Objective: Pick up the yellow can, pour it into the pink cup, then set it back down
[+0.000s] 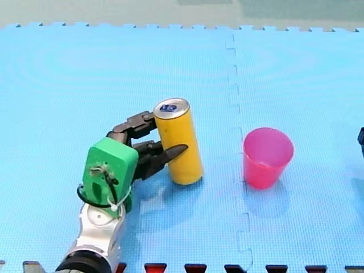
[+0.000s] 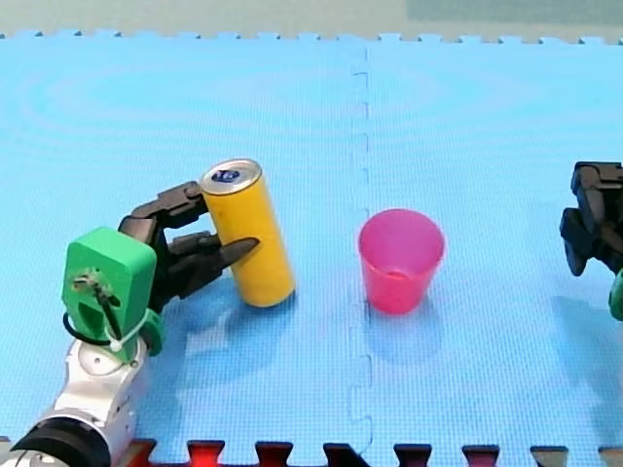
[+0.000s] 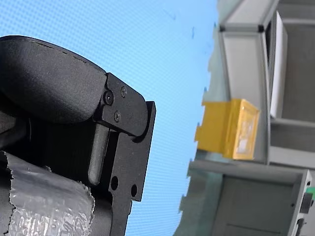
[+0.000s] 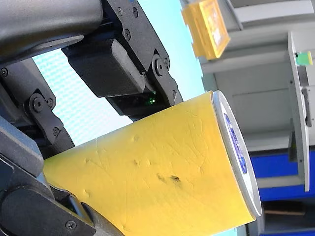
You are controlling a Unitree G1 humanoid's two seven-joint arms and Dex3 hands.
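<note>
Left robot hand [image 1: 145, 152] is clamped around the yellow can [image 1: 179, 142], fingers on its side. The can leans a little, near the pink cup [image 1: 267, 156], to its left on the blue mat [image 1: 85, 74]. Step looks like pickup; pour not started. Next: lift, carry to the cup, tip above its rim. Right robot hand [image 2: 594, 219] sits right of the cup, well apart. Just bare mat between can and cup.
</note>
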